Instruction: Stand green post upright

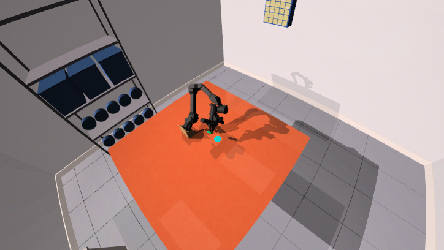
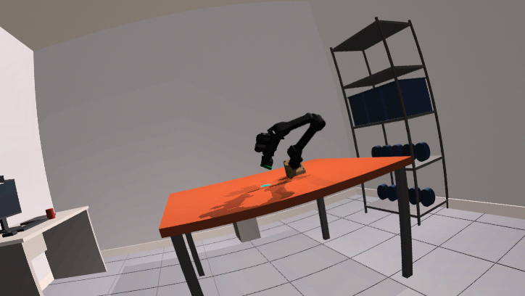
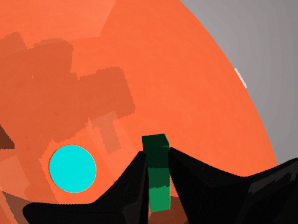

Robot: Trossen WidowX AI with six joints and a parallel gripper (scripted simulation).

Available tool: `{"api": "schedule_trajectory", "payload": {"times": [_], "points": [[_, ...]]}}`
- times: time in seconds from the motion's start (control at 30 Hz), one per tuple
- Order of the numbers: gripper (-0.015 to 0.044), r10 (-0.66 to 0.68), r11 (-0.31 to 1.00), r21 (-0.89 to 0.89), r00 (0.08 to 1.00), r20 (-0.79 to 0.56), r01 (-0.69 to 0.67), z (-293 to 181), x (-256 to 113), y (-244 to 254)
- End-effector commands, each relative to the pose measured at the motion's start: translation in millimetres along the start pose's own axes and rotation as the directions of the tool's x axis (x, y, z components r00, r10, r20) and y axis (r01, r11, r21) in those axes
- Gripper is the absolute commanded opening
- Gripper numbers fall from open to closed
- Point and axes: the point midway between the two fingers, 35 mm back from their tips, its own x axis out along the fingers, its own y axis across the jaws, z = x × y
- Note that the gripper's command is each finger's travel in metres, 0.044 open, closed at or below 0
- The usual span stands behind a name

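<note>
The green post [image 1: 208, 132] [image 2: 267, 167] [image 3: 160, 175] is held in my gripper [image 1: 211, 131] [image 2: 266, 165] [image 3: 156, 155], which is shut on it. In the exterior view the post is nearer lying than upright, slightly sloped, and hangs above the table. The fingers hide part of it in the wrist view. The cyan circle [image 1: 217, 138] [image 2: 265, 185] [image 3: 73, 169] is flat on the table with nothing standing in it. In the wrist view it lies left of the fingers and the post.
The orange table [image 1: 186, 173] [image 2: 349, 170] carries the arm's wooden base block [image 1: 185, 132] [image 2: 294, 169], close to the gripper. Arm shadows fall around the circle. A rack [image 2: 402, 91] with blue bins and a desk [image 2: 73, 217] with a red cup [image 2: 50, 213] stand away from the table.
</note>
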Motion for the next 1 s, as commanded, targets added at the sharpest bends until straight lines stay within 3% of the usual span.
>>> {"api": "schedule_trajectory", "payload": {"times": [0.0, 0.97], "points": [[0.0023, -0.010, 1.000, 0.005, 1.000, 0.022, 0.010, -1.2, 1.5, -1.8], [0.0023, -0.015, 0.999, 0.038, 0.978, 0.208, 0.007, 2.9, -1.8, 0.0]]}}
